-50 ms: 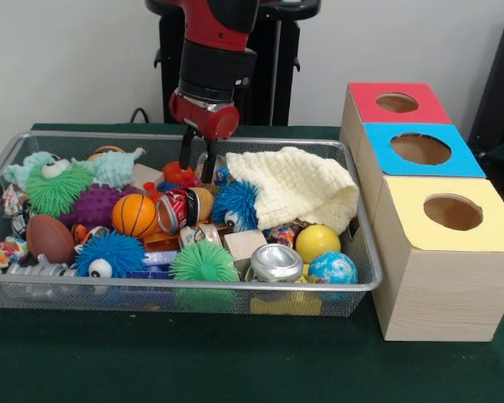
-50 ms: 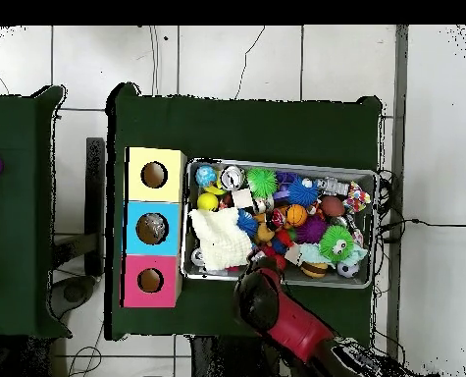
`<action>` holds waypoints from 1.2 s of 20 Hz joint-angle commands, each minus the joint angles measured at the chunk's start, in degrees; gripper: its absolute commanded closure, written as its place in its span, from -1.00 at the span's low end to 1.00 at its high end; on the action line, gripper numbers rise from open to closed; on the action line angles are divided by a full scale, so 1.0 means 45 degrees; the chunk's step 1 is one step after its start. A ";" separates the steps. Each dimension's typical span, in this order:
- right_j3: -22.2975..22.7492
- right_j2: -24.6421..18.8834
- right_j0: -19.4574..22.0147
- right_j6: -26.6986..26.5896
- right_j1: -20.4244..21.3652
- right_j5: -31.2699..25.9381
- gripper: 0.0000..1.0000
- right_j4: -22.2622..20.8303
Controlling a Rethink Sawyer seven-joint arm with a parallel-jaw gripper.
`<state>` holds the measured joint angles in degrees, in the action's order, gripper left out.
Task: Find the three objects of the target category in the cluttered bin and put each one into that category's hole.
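Note: your tool (image 1: 199, 162) hangs with fingers apart, empty, over bin (image 1: 365, 281) beside cream cloth (image 1: 298, 186); red can (image 1: 178, 210) lettering unreadable.

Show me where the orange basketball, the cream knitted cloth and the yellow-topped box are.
orange basketball (image 1: 134, 215): front view, middle of the ball's facing side.
cream knitted cloth (image 1: 298, 189): front view, centre of the folded fabric.
yellow-topped box (image 1: 420, 220): front view, bare yellow top left of its hole.
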<state>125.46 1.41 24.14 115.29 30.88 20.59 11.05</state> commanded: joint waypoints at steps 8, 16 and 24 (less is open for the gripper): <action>0.0267 -0.0836 -0.0073 0.3885 0.0185 0.0502 -1.00 0.0727; 0.0111 -0.0753 -0.0648 0.4323 -0.0480 0.1272 -1.00 0.1059; -0.0319 -0.0692 -0.0997 0.4705 -0.1167 0.1838 -1.00 0.1163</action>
<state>126.51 1.35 20.50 120.17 29.27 24.61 12.58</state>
